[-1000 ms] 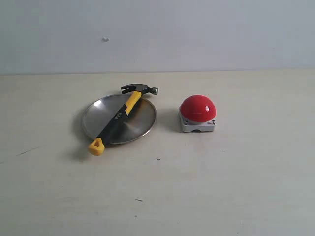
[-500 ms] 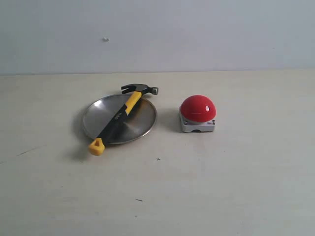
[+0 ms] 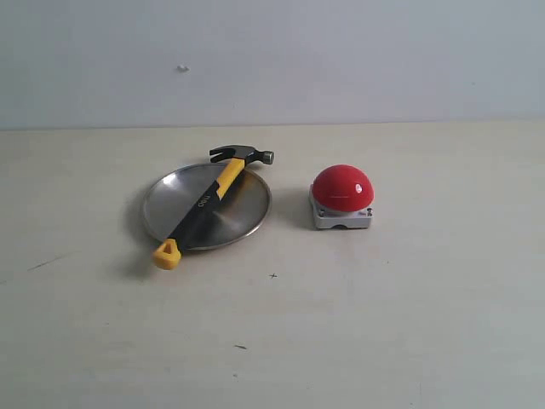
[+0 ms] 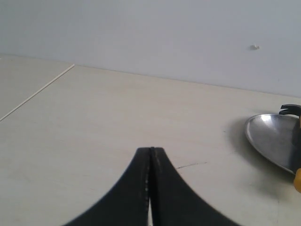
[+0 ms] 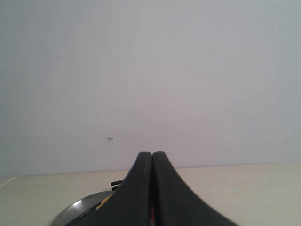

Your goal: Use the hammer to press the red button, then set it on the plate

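Plate (image 3: 247,213): round, silver, flat on the table (image 3: 383,324).

Hammer (image 3: 207,203): lies aslant across the plate, touching it. Dark head juts past the plate's far rim; yellow looped end overhangs the near rim.

Button (image 3: 342,188): red dome on a grey base, upright, near the plate but apart from it, on the hammer-head side.

Left gripper (image 4: 150,150): jaws pressed together, holding nothing, well apart from the plate.

Right gripper (image 5: 152,154): jaws pressed together, empty; the plate lies beyond its tips.
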{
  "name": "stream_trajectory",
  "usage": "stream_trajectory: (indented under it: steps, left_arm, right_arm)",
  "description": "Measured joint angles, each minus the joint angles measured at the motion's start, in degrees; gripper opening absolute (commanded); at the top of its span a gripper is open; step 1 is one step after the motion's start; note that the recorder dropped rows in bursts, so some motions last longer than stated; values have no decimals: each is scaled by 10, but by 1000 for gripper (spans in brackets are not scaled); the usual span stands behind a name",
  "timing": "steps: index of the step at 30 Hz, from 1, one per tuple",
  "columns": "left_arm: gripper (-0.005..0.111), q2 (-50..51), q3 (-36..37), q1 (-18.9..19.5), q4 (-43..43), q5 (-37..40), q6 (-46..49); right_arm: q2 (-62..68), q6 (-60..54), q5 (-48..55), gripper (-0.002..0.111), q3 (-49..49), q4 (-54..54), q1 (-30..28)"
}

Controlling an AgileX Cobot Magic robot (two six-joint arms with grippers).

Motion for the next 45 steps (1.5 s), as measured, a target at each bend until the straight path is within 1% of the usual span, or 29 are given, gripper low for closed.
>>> stream_trajectory:
  steps: [19, 21, 22, 24, 25, 28, 31, 35, 45]
  left_arm:
    - [0, 0, 0, 0, 0, 0, 0]
    - [0, 0, 0, 0, 0, 0, 0]
    - [0, 0, 0, 0, 0, 0, 0]
    - [0, 0, 0, 0, 0, 0, 0]
    - [0, 0, 0, 0, 0, 0, 0]
    - [0, 0, 0, 0, 0, 0, 0]
    - [0, 0, 0, 0, 0, 0, 0]
    - [0, 0, 0, 0, 0, 0, 0]
    - [0, 0, 0, 0, 0, 0, 0]
  right_arm:
    - [0, -3, 0, 0, 0, -5, 0]
    - [0, -35, 35, 0, 0, -46, 0]
    - [0, -48, 72, 0, 0, -76, 0]
    - [0, -56, 107, 0, 0, -101, 0]
    - [0, -58, 116, 0, 0, -106, -3]
    - [0, -59, 139, 0, 0, -117, -41]
    - [0, -39, 186, 0, 0, -117, -94]
    - [0, -20, 220, 0, 0, -117, -106]
    - [0, -18, 224, 0, 0, -117, -106]
